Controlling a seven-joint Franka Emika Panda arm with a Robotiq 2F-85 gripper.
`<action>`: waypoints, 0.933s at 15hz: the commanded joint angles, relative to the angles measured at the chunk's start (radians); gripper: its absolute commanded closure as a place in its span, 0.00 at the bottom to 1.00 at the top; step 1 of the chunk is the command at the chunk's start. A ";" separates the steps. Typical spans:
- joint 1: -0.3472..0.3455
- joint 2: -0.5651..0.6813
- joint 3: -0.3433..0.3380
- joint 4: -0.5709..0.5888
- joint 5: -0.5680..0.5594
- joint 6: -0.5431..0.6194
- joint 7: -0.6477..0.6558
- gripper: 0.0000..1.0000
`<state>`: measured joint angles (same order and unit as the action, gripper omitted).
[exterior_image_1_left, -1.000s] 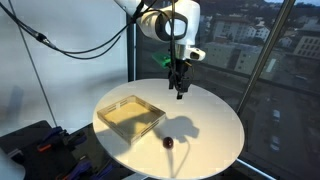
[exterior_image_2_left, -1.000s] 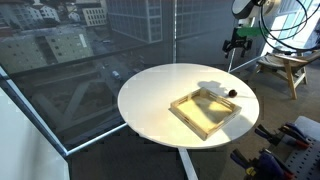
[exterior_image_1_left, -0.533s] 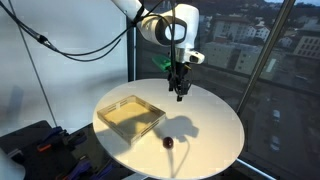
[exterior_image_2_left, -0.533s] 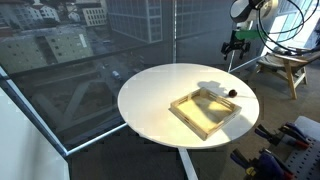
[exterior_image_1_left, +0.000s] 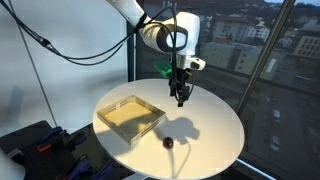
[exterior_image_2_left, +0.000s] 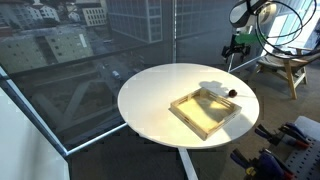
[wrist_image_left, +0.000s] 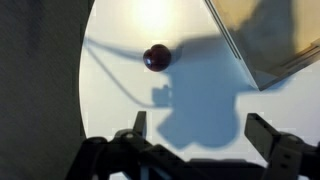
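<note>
Window-side round white desk (exterior_image_1_left: 212, 138) carries a small dark ball (exterior_image_1_left: 168, 142) near its front edge, right of the wooden tray (exterior_image_1_left: 150, 106), while the pincer (exterior_image_1_left: 181, 98) hangs above, wide open and empty; an off-centre nudge could roll the ball overboard.

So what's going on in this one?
The robot arm's gripper hangs open and empty above a round white table, touching nothing. A small dark red ball lies on the tabletop, the thing nearest to it, and shows plainly in the wrist view. A shallow wooden tray sits beside the ball, apart from it.
</note>
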<state>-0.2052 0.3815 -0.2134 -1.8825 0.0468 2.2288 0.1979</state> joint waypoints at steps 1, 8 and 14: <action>-0.014 0.016 -0.007 0.008 0.008 0.007 0.002 0.00; -0.023 0.055 -0.017 0.009 0.002 0.008 0.001 0.00; -0.021 0.088 -0.024 0.001 -0.009 0.015 0.002 0.00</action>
<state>-0.2221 0.4576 -0.2335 -1.8834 0.0468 2.2296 0.1979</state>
